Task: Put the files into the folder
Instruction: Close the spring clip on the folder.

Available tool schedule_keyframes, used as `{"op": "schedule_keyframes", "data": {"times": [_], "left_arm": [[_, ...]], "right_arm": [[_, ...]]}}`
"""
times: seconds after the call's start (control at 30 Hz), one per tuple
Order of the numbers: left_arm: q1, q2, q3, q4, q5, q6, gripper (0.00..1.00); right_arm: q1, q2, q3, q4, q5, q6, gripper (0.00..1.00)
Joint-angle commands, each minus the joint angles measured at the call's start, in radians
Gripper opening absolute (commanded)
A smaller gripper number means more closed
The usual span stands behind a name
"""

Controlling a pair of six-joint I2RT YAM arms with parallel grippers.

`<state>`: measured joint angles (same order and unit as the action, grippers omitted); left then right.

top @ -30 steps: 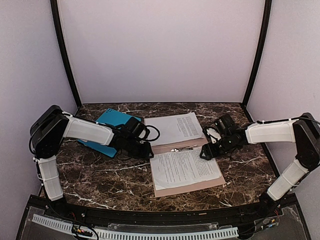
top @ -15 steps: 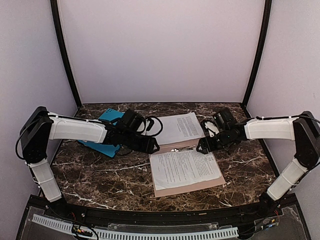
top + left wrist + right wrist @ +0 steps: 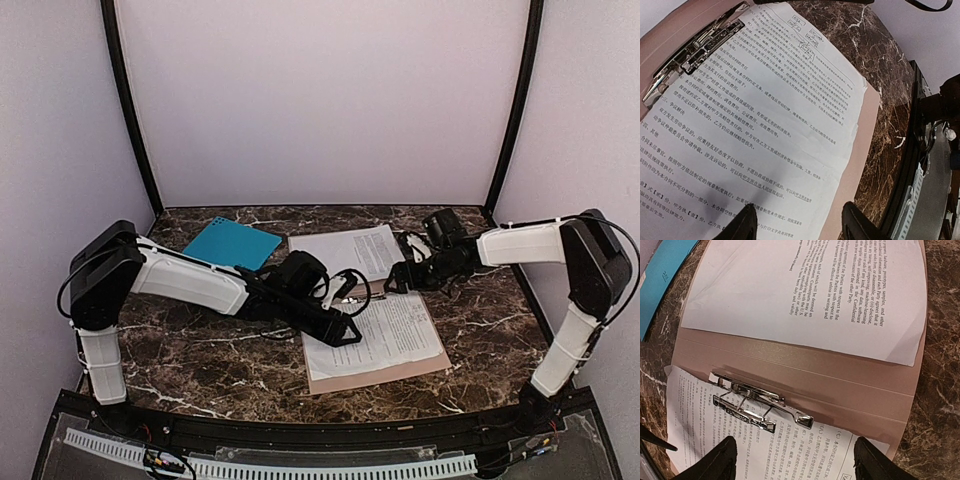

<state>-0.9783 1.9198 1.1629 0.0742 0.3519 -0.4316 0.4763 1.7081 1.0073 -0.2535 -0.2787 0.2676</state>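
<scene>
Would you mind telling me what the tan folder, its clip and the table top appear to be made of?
The folder looks like matte pinkish-tan card, with scored crease lines along its spine. Its clip seems polished metal: silvery, with bright glints. The table top looks like dark brown marble with white veins, though possibly a printed laminate.
</scene>
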Motion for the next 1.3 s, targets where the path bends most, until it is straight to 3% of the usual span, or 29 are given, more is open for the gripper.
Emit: {"op": "schedule_keyframes", "data": {"times": [0.0,1.27], "left_arm": [[-0.003,0.027,0.030,0.036,0.046,-0.022,0.58],[-0.013,0.079,0.000,0.014,0.002,-0.050,0.56]], "right_arm": [[-0.013,0.028,0.029,0.047,-0.071,0.027,0.78],[-0.022,0.151,0.069,0.133,-0.215,0.063,0.75]]}}
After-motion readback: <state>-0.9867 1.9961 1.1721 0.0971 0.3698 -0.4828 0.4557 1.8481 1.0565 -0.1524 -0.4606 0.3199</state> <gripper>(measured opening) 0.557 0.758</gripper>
